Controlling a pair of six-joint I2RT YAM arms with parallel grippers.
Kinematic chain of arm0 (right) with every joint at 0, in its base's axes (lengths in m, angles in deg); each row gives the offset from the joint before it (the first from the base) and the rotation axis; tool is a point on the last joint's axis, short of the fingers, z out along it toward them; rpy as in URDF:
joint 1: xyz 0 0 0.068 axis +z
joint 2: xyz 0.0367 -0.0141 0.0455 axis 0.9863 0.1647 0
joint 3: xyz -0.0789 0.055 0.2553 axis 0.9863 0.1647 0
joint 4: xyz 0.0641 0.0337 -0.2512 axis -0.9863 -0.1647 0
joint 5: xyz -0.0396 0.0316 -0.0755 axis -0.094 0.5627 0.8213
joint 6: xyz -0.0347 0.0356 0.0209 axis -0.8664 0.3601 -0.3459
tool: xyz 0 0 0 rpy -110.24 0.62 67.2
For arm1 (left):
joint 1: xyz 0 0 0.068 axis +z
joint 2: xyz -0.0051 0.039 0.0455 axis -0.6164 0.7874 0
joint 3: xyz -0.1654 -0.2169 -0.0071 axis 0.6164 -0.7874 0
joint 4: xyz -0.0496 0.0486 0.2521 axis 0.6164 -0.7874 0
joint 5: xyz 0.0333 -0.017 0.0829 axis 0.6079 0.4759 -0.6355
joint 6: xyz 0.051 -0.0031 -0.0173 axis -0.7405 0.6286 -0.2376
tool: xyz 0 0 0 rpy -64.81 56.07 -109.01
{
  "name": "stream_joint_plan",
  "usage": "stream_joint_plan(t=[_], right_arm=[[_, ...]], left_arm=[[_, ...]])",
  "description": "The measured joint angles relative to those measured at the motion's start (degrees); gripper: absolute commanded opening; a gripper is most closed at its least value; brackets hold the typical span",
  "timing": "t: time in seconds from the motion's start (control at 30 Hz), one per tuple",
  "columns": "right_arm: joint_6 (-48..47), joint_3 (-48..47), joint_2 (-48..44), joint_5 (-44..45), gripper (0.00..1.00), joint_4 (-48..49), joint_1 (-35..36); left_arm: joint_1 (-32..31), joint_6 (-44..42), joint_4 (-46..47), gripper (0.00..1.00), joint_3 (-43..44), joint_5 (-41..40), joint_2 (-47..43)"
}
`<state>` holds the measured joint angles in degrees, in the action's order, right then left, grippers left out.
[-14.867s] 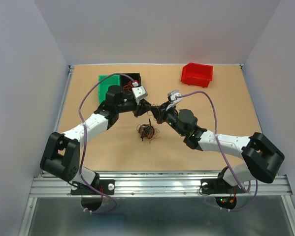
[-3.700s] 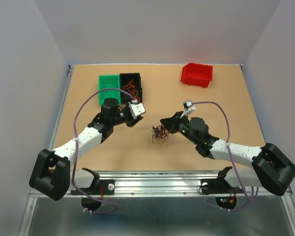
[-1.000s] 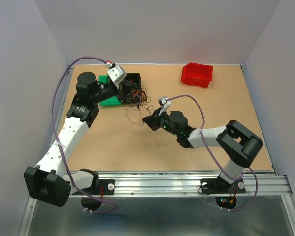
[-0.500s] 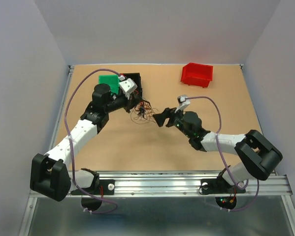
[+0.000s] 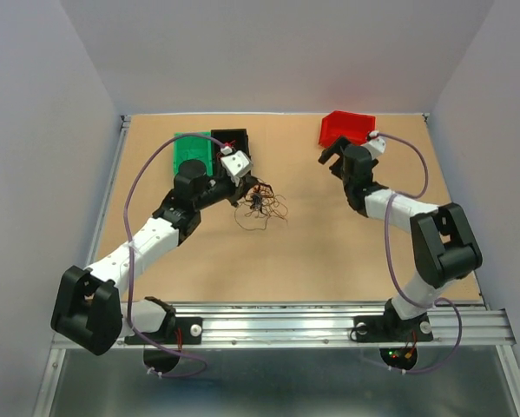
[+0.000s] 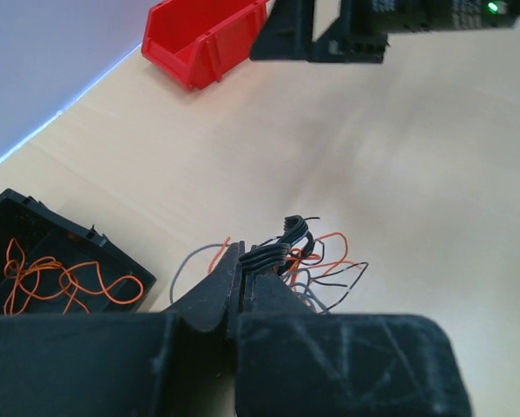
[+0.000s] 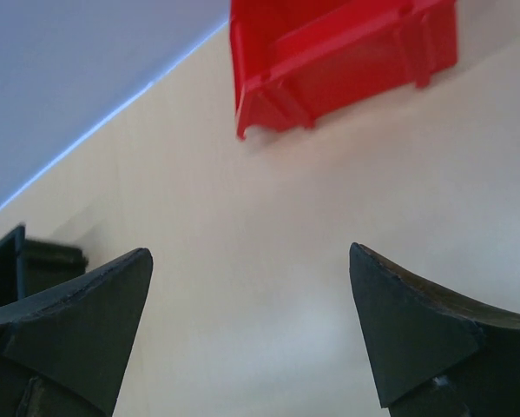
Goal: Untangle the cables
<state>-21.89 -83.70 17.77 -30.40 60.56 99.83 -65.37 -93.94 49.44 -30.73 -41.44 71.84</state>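
Note:
A tangle of thin black, orange and grey cables (image 5: 261, 207) hangs from my left gripper above the tan table left of centre. My left gripper (image 5: 246, 189) is at the tangle's left edge, shut on a few black cable loops (image 6: 281, 250); the other strands (image 6: 325, 271) hang in the air beyond my fingertips. The left gripper (image 6: 246, 258) has its jaws pressed together around those loops. My right gripper (image 5: 329, 157) is far off at the back right, just in front of the red bin (image 5: 347, 129). In its wrist view the right gripper (image 7: 249, 256) stands wide open with only bare table between the fingers.
A black bin (image 5: 233, 139) holding orange wires (image 6: 55, 276) sits next to a green bin (image 5: 190, 148) at the back left. The red bin (image 7: 346, 52) is close ahead of my right fingers. The right gripper's body (image 6: 329, 35) shows at the top of the left wrist view.
My right gripper has opened, let go of the cables and swung away to the back right by the red bin. The left gripper has closed on the tangle.

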Motion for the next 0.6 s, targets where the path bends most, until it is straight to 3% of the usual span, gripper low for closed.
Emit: stream_joint_plan(t=[0.37, 0.6], right_arm=[[3.54, -20.9, 15.39, 5.07, 1.0, -12.46, -15.34], [2.01, -33.97, 26.14, 5.77, 1.0, -18.29, -15.85]], left_arm=[[-2.01, -2.45, 0.02, 0.0, -0.57, -1.84, 0.02], [-2.25, -2.97, 0.02, 0.0, -0.59, -2.4, 0.02]])
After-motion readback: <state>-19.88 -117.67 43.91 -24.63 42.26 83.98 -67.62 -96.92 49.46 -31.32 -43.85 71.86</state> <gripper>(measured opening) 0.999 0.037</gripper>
